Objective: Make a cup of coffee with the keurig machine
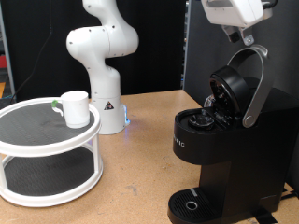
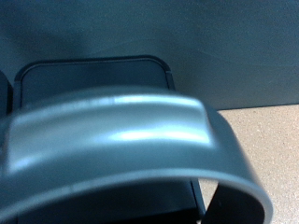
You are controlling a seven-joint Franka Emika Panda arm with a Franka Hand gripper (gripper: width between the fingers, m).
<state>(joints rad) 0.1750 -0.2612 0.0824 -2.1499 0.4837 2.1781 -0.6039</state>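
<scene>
Above the open keurig machine (image 1: 220, 131) hangs the gripper (image 1: 238, 35), jaw state unclear.

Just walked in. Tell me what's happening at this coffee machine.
The keurig machine stands with its lid raised and the pod chamber exposed. The arm's tool hangs just above the grey lid handle, which fills the wrist view. The white mug sits on the round two-tier stand, not under the machine.

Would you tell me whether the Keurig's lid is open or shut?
Open: the keurig machine has its lid handle raised, exposing the pod chamber.
</scene>
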